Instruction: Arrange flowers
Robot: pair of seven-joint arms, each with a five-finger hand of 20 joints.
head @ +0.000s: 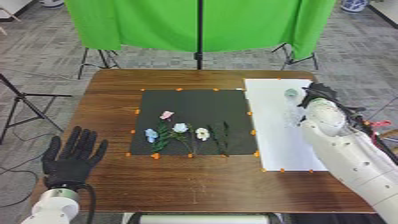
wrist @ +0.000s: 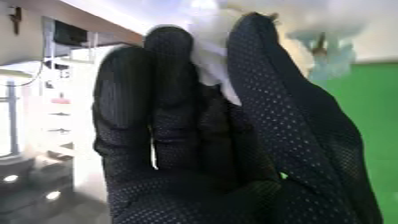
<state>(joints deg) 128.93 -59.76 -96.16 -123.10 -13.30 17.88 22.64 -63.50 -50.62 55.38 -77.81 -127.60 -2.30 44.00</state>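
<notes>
Right hand (head: 322,97), upper right of frame over white sheet (head: 277,150): pinching white flower (wrist: 211,47) between thumb and fingers (blurred; can't tell which way the stem runs). Teal flower (wrist: 334,59) just beyond the thumb. Left hand (head: 73,159), lower left: wide, fingers toward frame top. Black mat (head: 191,102), mid-frame: pink bloom (head: 166,115) points up-frame, stem down; green stems (head: 220,137) right of the blooms, long axis roughly vertical in frame.
</notes>
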